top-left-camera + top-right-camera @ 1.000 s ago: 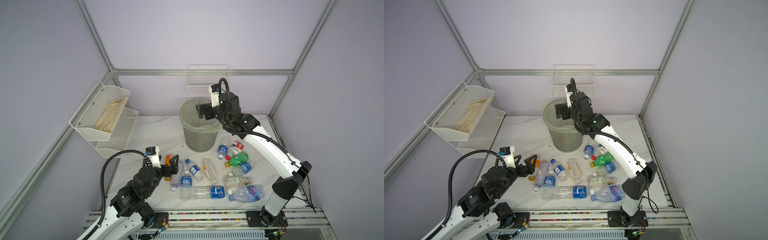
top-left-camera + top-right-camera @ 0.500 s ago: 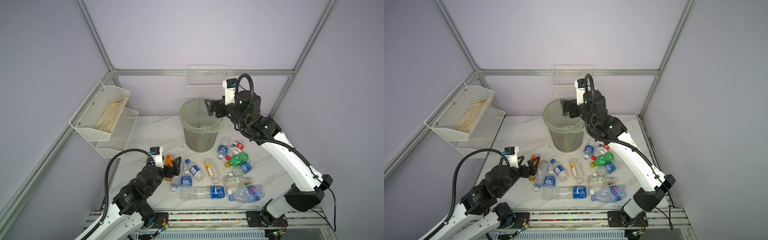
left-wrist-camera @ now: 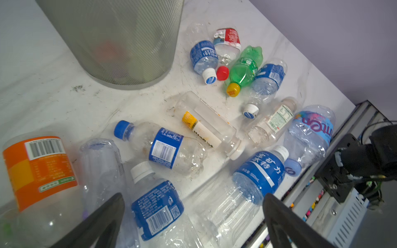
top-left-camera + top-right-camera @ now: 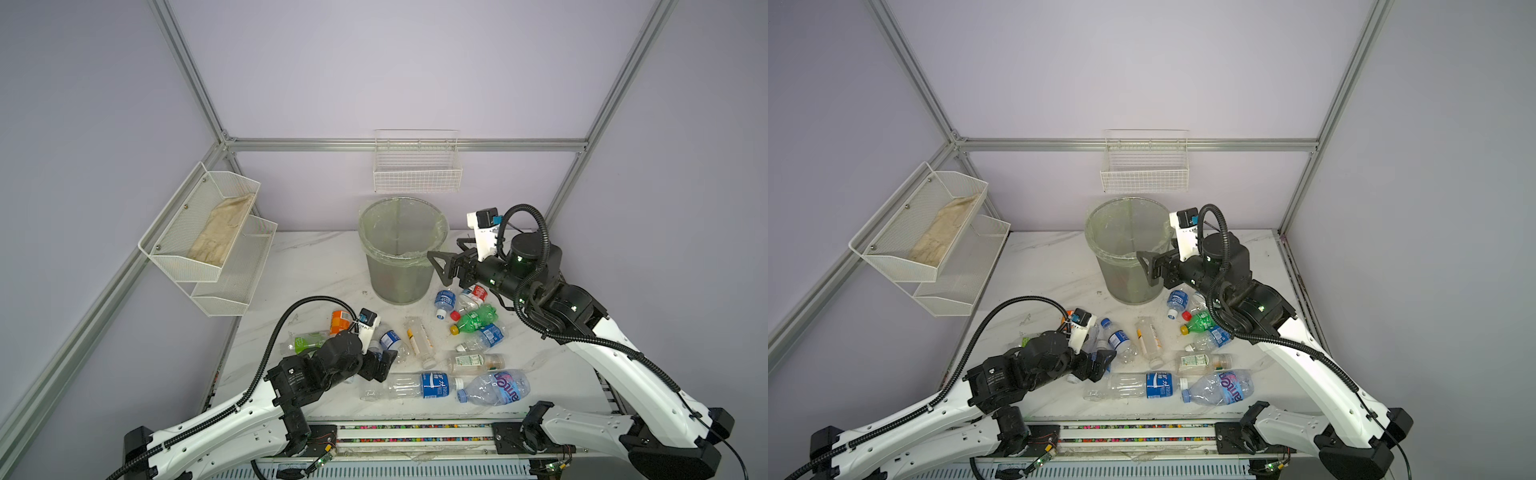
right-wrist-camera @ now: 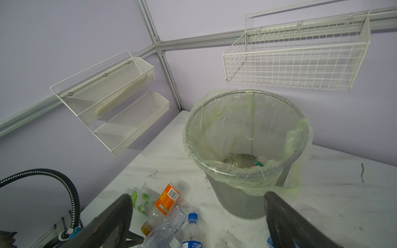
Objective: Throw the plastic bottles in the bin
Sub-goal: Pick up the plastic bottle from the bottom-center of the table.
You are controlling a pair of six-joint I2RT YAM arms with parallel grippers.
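Note:
The bin (image 4: 395, 278) (image 4: 1125, 274), grey mesh with a pale green bag, stands at the back centre and holds a few bottles (image 5: 257, 161). Several plastic bottles lie in front of it, among them a green one (image 4: 476, 320), an orange-labelled one (image 4: 340, 322) and a long blue-labelled one (image 4: 415, 385). My left gripper (image 4: 382, 363) (image 3: 193, 196) is open, low over a white-capped blue-labelled bottle (image 3: 156, 206), gripping nothing. My right gripper (image 4: 446, 259) (image 5: 197, 195) is open and empty, raised beside the bin's right rim.
A white mesh two-tier shelf (image 4: 208, 232) with a beige cloth hangs on the left wall. A white wire basket (image 4: 417, 170) hangs on the back wall above the bin. The arms' base rail (image 4: 415, 432) runs along the table's front edge.
My right gripper has drawn back from over the bin's mouth, down and to the right of its rim. My left gripper has moved right and forward, lower over the bottles.

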